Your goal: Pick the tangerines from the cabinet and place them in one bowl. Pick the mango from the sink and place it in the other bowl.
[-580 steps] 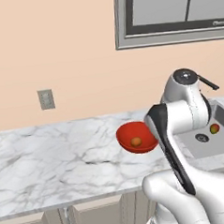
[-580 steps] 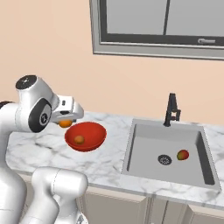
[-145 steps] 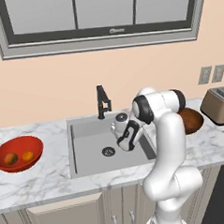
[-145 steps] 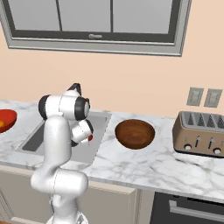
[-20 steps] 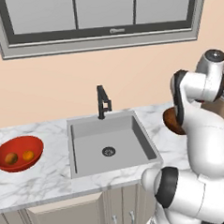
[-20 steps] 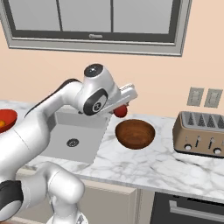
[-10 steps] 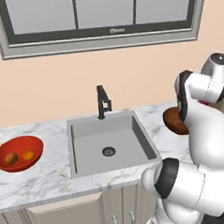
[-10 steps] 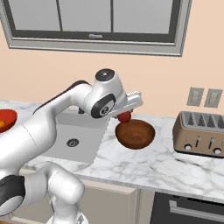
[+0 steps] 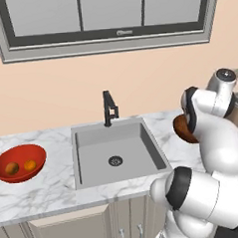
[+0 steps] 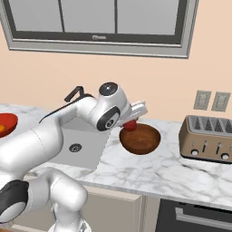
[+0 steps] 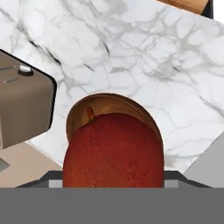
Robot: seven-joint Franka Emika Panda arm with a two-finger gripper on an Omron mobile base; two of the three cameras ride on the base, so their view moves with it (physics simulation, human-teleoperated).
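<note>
Closed on the mango (image 11: 113, 151), my claw (image 10: 130, 123) hangs just above the far-left rim of the brown bowl (image 10: 140, 138). Through my hand camera the fruit looks red and speckled, stem upward, and it covers most of the bowl (image 11: 109, 107) below it; I can see only the far arc of the bowl's rim and a strip of its inner wall. My fingertips show on either side of the fruit there, and the grip shows too from the right base camera, where a red bit of mango (image 10: 130, 125) peeks out under my hand.

The bowl sits on the marble tabletop (image 10: 190, 174), between the sink (image 10: 74, 142) and the toaster (image 10: 207, 138), apart from both. From the left base camera my arm hides most of the bowl (image 9: 181, 129); only its left edge shows.

Farther left, the sink (image 9: 115, 151) lies bare around its drain, with the black faucet (image 9: 109, 108) standing at its back edge. Beyond it, at the far left of the tabletop (image 9: 45, 188), the red bowl (image 9: 20, 162) holds both tangerines (image 9: 20, 167) side by side.
</note>
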